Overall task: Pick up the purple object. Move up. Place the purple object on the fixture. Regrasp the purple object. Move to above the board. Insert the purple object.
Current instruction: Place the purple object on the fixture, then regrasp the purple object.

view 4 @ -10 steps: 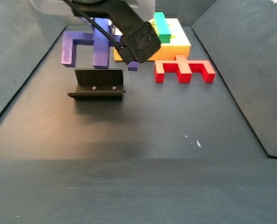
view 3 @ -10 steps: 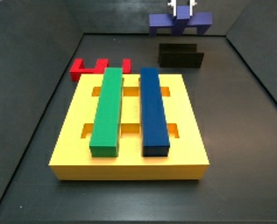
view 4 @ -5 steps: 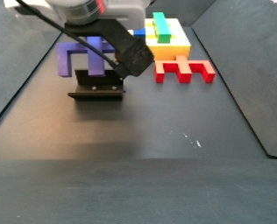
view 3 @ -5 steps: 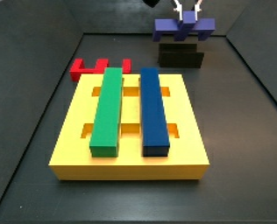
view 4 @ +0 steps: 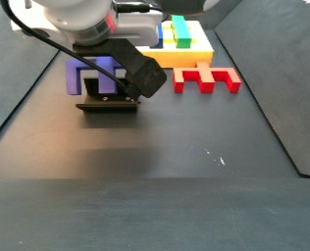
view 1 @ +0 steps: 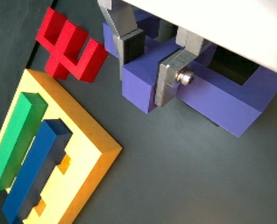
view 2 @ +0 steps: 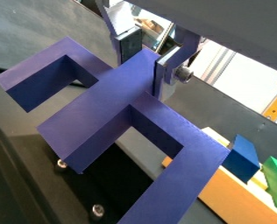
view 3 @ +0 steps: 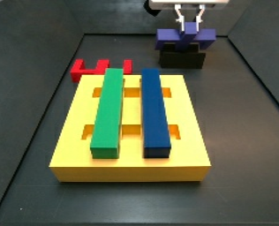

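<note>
**Purple block being lowered onto the black holder at the far end of the table**

Biggest thing on the dark table (view 3: 242,177): yellow board (view 3: 130,159), carrying a long green bar (view 3: 108,110) and a long blue bar (view 3: 154,110) side by side. Just past its far corner, a red pronged block (view 3: 101,67). Beyond the board, near the back wall, the small black fixture (view 3: 182,58). Just above it, not yet resting on it, the purple object (view 3: 184,38), prongs spread to either side in a wrist view (view 2: 117,105). Above that, the gripper (view 1: 152,63), silver fingers (view 1: 174,80) clenched on the middle rib of the purple object.

Likely stage: setting the block on the fixture, not yet let go. The block is not yet down. Risks as judged from here: letting go while the block is unseated or tilted, so it tips or slides off the small fixture; pressing down too hard, shoving the fixture along the table; a poor seating spoiling the regrasp.
</note>
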